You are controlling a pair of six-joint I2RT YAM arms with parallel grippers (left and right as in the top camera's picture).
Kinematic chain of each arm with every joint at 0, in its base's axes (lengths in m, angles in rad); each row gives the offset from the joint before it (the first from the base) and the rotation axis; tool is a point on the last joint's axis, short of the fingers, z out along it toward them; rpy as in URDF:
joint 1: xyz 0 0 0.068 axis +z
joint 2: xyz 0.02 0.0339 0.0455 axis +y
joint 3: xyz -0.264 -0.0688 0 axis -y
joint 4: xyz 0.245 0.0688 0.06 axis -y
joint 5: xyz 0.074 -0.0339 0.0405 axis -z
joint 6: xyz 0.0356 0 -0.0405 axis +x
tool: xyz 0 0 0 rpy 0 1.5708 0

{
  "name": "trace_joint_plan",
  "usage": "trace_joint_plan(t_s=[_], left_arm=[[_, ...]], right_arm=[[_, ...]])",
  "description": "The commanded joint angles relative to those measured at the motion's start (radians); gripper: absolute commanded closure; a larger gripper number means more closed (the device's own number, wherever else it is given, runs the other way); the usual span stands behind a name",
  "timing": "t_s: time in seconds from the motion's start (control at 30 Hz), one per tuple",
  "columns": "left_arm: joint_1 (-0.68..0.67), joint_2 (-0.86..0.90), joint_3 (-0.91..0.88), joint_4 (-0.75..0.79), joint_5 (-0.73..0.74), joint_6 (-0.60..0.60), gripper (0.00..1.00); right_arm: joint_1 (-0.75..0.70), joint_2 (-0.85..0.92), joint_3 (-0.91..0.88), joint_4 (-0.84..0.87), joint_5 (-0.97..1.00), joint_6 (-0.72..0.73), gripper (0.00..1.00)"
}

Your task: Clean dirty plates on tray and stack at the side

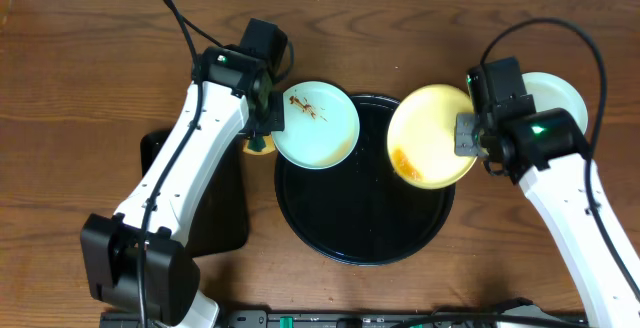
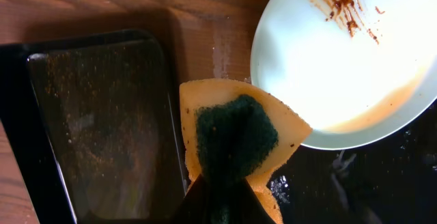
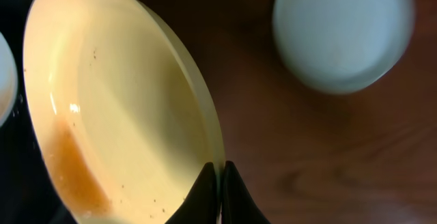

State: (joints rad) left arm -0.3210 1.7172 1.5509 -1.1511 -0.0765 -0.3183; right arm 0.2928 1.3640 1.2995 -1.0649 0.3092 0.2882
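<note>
At the far left, a small rectangular tray [image 1: 195,203] is seen on the table [image 1: 80,58]. Just beside it, a yellow sponge [image 2: 235,142] with a green scouring face is pinched in the closed jaws of the left gripper [image 2: 220,193], near a brown-smeared mint plate [image 1: 315,123] that is propped across the left rim of the round tray [image 1: 350,223]. Over the tray's right rim, the yellow plate [image 1: 432,136] is held tilted, its edge clamped by the right gripper [image 3: 220,190]. A second mint plate [image 3: 345,33] is set on the table farther right. If the unheld mint plate is scrubbed, it could be pushed off the rim. The yellow plate could slip, being held only by its thin edge.
</note>
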Motion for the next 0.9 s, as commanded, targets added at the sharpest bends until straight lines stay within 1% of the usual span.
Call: trace_joint_plan(t_s=[0.0, 0.2, 0.4, 0.57, 0.73, 0.87], left_arm=[[0.011, -0.003, 0.016, -0.008, 0.015, -0.015, 0.93], [0.013, -0.003, 0.015, -0.007, 0.017, -0.014, 0.93], [0.013, -0.003, 0.014, 0.004, 0.018, -0.012, 0.93], [0.013, -0.002, 0.014, 0.008, 0.018, -0.011, 0.92], [0.013, 0.000, 0.008, 0.018, 0.025, -0.011, 0.92], [0.013, 0.002, 0.005, 0.023, 0.026, -0.008, 0.93]], right_arm=[[0.060, -0.027, 0.080, -0.016, 0.214, -0.070, 0.99], [0.183, -0.026, 0.115, -0.040, 0.449, -0.084, 0.99], [0.284, -0.023, 0.115, -0.054, 0.590, -0.084, 0.99], [0.331, -0.022, 0.114, -0.053, 0.623, -0.080, 0.98], [0.351, -0.008, 0.114, -0.054, 0.609, -0.075, 0.98], [0.350, 0.014, 0.114, -0.077, 0.552, 0.002, 0.98]])
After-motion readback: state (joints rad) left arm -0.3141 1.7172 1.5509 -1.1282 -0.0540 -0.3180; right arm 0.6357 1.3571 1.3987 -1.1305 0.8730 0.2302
